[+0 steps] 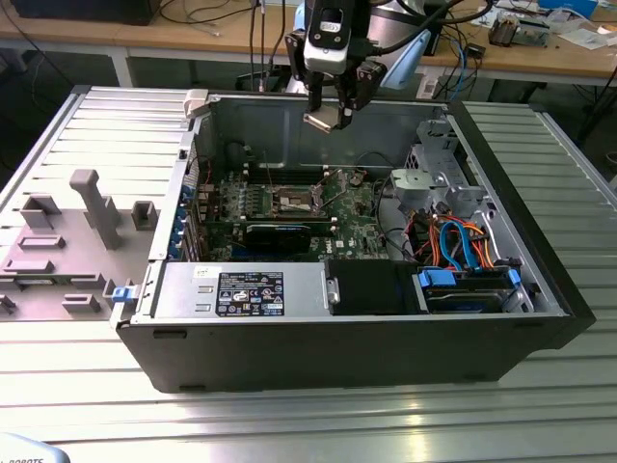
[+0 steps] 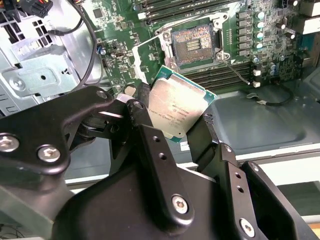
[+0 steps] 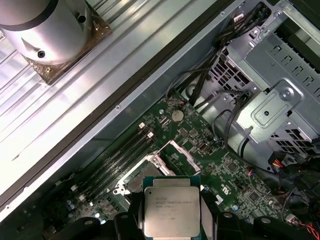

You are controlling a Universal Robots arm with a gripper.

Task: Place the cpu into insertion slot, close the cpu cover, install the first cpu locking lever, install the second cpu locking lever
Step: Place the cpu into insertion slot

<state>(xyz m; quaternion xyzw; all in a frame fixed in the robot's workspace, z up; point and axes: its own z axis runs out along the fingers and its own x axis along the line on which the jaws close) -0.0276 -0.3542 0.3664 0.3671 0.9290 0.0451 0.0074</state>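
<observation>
Cpu (image 2: 176, 110): square chip, silver-grey top with a green rim; held in the air over the open case, clear of the board, metal face towards both wrist cameras.
Gripper (image 1: 333, 108): black, two-fingered; hangs above the case's far wall in the exterior view, well above the board.
Jaws: pinching the cpu by two opposite edges, one finger (image 2: 142, 112) on each side.
Slot (image 2: 194, 46): square socket, dark centre, silver rim; near the middle of the board; nothing seated in it, contact field bare.
Cover (image 3: 176, 152): silver frame, swung up off the slot, standing at one edge of it.
Board (image 1: 359, 217): green, lying on the floor of the case.
Case (image 1: 337, 357): black, side panel off, lying on the table.
Table (image 1: 289, 424): ribbed metal top, carrying the case.
</observation>
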